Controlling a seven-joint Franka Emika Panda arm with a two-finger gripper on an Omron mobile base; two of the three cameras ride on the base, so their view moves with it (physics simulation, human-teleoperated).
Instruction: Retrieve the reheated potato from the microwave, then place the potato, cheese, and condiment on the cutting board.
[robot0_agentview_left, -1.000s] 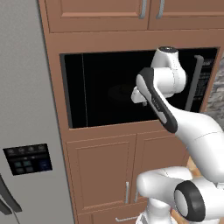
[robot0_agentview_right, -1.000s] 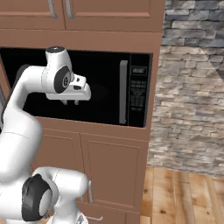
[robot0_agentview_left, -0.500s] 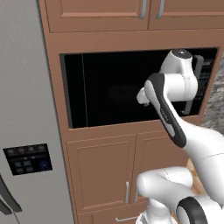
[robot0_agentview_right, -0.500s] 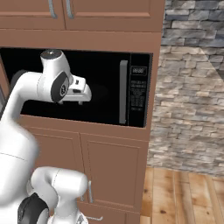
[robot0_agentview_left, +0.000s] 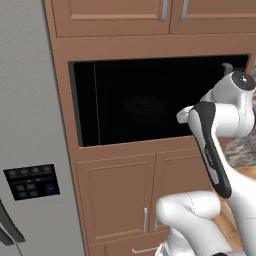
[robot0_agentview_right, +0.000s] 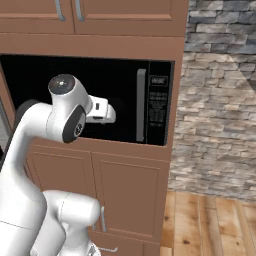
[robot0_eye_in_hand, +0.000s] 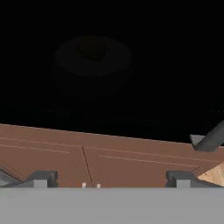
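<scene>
Gripper (robot0_eye_in_hand: 111, 177) with fingertips spread wide, holding nothing, raised before the dark glass of the microwave (robot0_agentview_left: 150, 100). Inside, dimly seen: round plate (robot0_eye_in_hand: 92, 54) bearing a faint lump, possibly the potato (robot0_eye_in_hand: 92, 49). Below: brown cabinet doors (robot0_agentview_left: 140, 195).

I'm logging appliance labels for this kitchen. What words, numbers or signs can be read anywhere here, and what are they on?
Nothing reads clearly.
Microwave control panel: a small display and rows of button labels, too small and blurred to read.
Refrigerator dispenser panel: lit buttons with no legible marks.
</scene>
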